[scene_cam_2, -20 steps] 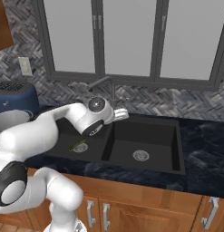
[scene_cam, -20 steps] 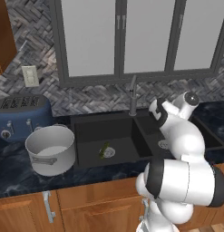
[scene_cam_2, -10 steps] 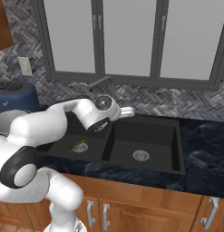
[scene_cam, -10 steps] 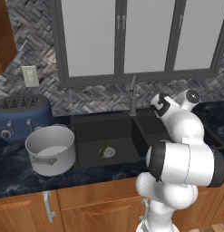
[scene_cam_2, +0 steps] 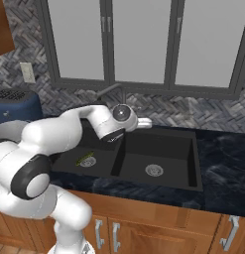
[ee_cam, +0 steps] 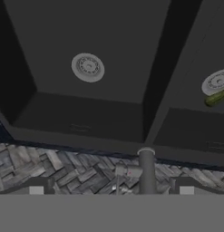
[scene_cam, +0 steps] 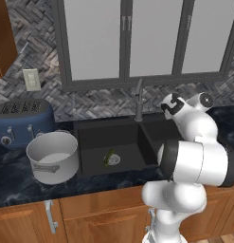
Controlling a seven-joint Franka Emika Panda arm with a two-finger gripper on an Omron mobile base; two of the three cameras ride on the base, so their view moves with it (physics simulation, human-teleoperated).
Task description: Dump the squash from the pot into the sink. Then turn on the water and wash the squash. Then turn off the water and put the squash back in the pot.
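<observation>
Left base view had the squash point(scene_cam: 109, 157) lying beside the drain in the sink point(scene_cam: 90, 130), well apart from the pot point(scene_cam: 52, 156) standing on the counter point(scene_cam: 14, 182) near the toaster point(scene_cam: 21, 121). The gripper point(ee_cam: 111, 186) hung just in front of the faucet point(scene_cam: 139, 99), jaws spread wide, grasping nothing.

The white arm with dark joints bends forward from its base, elbow raised and forearm reaching ahead. Its two-finger gripper point(ee_cam: 111, 186) points outward at wrist height, the small dark fingertips point(ee_cam: 36, 185) spread wide apart, holding nothing.
</observation>
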